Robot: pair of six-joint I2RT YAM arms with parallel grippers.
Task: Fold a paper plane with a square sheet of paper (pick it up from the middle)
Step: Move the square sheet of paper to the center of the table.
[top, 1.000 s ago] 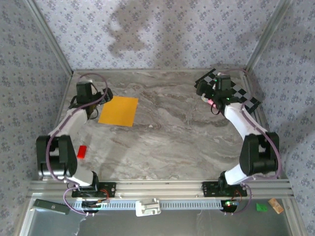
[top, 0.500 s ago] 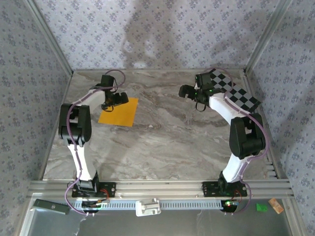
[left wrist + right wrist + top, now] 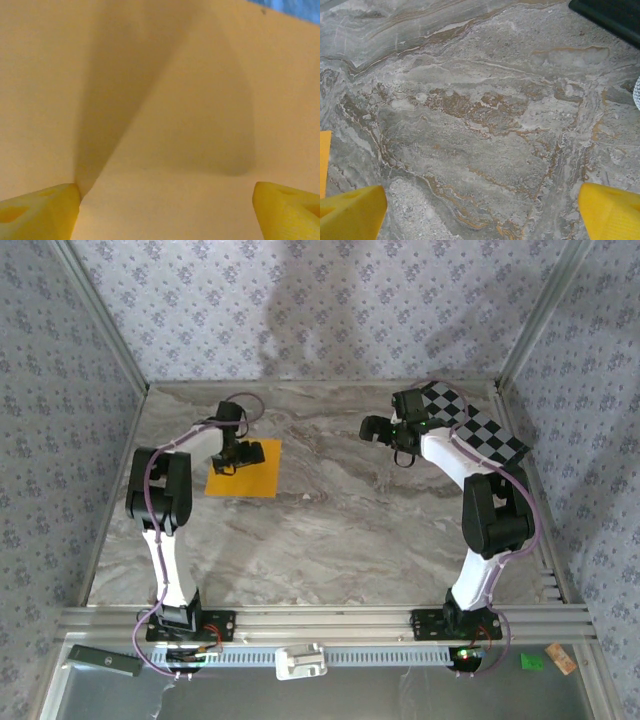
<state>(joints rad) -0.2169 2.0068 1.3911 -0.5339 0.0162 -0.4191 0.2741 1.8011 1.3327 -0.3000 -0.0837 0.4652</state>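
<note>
Left pincer point(image 3: 244, 452): open, jaws wide apart, low over the sheet point(image 3: 250, 478). In the wrist view its yellow fingertips point(image 3: 40, 212) stood at either side with plain orange paper between them. Contact with the paper could not be told.
Right pincer point(image 3: 383, 430): open, above the bare surface point(image 3: 330, 530), just left of the board point(image 3: 480, 425).
Change, left: a second before, the left arm was folded back with its pincer at the sheet's left edge; it had since stretched out over the sheet's far half.
Change, right: the pincer had moved off the board toward the middle.
Sheet, place: flat on the far-left part of the surface, turned a little from before, directly under the left pincer and well apart from the right one.
Sheet, heading: square, so no long axis; edges slightly skewed to the surface's edges.
</note>
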